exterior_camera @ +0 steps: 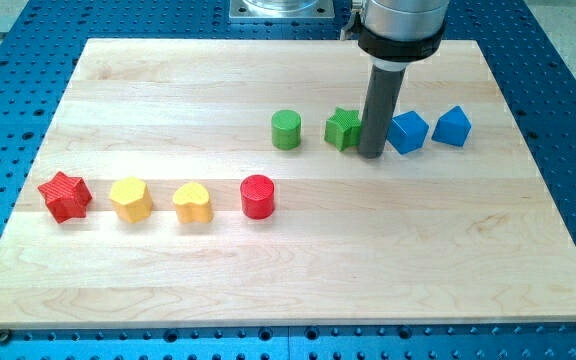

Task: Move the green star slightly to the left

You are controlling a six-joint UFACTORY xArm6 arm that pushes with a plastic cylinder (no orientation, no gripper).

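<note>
Green star (pixel 343 129) sits on tabletop (pixel 168 90), upper middle, in row of blocks. My tip (pixel 372 154) stands just at star's right side, touching or nearly so; contact not certain. Star lies directly to view's left of tip, so leftward push looks lined up. Tool is plain rod: no jaws, holds nothing. Left of star, small gap, then green cylinder (pixel 286 130): overshoot risk. Right of star, beyond tip: two blue blocks (pixel 408 132) (pixel 453 127). Well below-left of star: red cylinder (pixel 257 196), yellow heart, yellow hexagon (pixel 193 203) (pixel 131 199), red star (pixel 65 196).
</note>
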